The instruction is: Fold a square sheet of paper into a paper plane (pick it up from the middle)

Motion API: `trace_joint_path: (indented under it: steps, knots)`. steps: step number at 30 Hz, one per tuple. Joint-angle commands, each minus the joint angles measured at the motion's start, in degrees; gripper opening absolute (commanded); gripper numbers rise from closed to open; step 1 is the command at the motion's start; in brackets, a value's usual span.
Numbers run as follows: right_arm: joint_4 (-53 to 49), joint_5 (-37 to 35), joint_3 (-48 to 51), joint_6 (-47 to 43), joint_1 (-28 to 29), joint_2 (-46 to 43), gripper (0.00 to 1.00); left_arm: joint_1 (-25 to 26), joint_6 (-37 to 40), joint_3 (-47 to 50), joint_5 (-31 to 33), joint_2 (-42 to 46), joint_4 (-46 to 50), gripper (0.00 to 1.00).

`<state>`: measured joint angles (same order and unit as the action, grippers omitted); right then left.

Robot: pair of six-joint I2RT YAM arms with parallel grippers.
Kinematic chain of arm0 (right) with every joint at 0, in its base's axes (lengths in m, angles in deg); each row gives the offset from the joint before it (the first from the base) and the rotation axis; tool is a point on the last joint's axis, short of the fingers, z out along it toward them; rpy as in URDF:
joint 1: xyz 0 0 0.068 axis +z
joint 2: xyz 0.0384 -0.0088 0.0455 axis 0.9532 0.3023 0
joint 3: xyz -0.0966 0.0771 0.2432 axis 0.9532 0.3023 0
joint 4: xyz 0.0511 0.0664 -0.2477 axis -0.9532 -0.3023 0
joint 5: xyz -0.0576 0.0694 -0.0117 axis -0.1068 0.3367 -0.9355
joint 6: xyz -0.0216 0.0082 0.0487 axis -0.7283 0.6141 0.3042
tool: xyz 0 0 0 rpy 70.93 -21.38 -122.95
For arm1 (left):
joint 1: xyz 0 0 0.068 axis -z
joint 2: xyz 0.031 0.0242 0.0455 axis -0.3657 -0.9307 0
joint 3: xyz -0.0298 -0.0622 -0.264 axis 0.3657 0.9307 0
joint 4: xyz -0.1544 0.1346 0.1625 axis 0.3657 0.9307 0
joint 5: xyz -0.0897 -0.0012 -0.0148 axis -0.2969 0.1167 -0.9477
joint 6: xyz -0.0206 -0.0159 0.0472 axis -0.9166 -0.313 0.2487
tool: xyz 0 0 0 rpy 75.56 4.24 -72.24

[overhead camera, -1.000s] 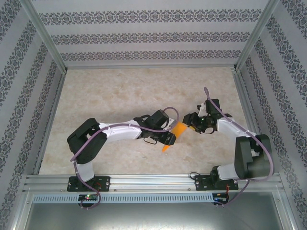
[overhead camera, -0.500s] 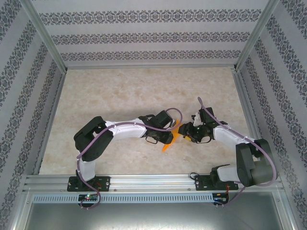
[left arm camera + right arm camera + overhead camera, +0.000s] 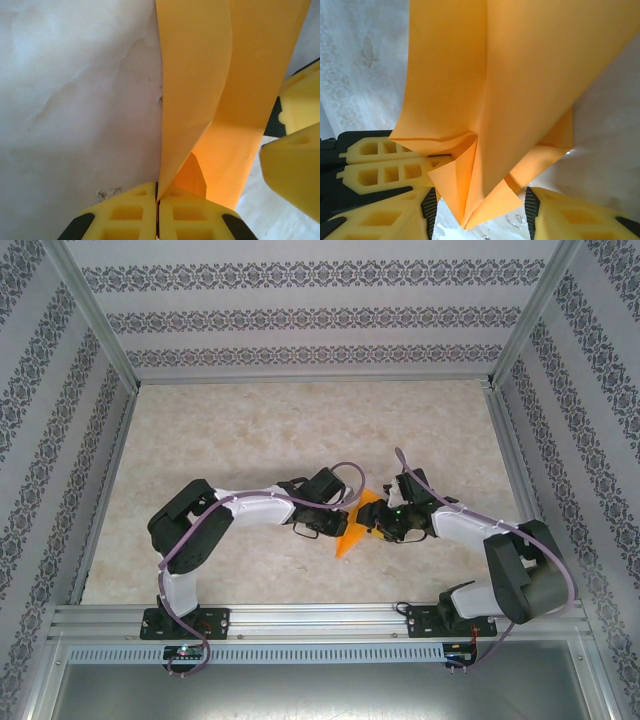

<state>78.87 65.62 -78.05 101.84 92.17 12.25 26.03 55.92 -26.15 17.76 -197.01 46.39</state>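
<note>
left gripper [image 3: 157, 194]: clenched; its two yellow fingers [image 3: 125, 215] are pressed flat together, with an edge of the sheet of paper [image 3: 195, 90] caught in the seam between them.
right gripper [image 3: 480, 202]: released, jaws apart, with one yellow finger [image 3: 380, 220] on each side of the paper's lower folded corner; whether either pad touches the paper cannot be told.
sheet of paper [image 3: 357, 523]: bright orange, folded into overlapping flaps with a crease down the middle (several layers, none lying flat). it stands between the two grippers near the middle of the table. in the top view its pointed end aims at the near edge; whether that tip rests on the table cannot be told.
arms: both reach inward from their bases and meet, the left gripper [image 3: 338, 520] just left of the paper and the right gripper [image 3: 385, 523] just right of it.
left wrist view: the right gripper's yellow fingers [image 3: 295, 150] sit just beside the paper's right edge.
right wrist view: the left gripper's closed fingers [image 3: 385, 160] meet the paper's left flap.
table [image 3: 250, 440]: pale, marbled surface.
walls [image 3: 300, 320]: striped, patterned paper.
</note>
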Motion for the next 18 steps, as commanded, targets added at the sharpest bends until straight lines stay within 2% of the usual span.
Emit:
trace_joint_path:
  steps: [1,12,18]
  knots:
    - [2.14,-1.02,0.6,2.0,1.05,0.88,0.53,-1.32,-2.57,1.71,-3.98,2.27,-4.13,0.09]
    - [0.79,-3.05,0.12,2.35,3.28,2.45,0.56,-3.4,-5.44,5.51,-8.07,2.66,-10.05,0.07]
    - [7.74,0.8,1.52,7.56,4.21,2.53,0.56,-3.98,-6.5,6.63,-9.42,2.53,-11.94,0.06]
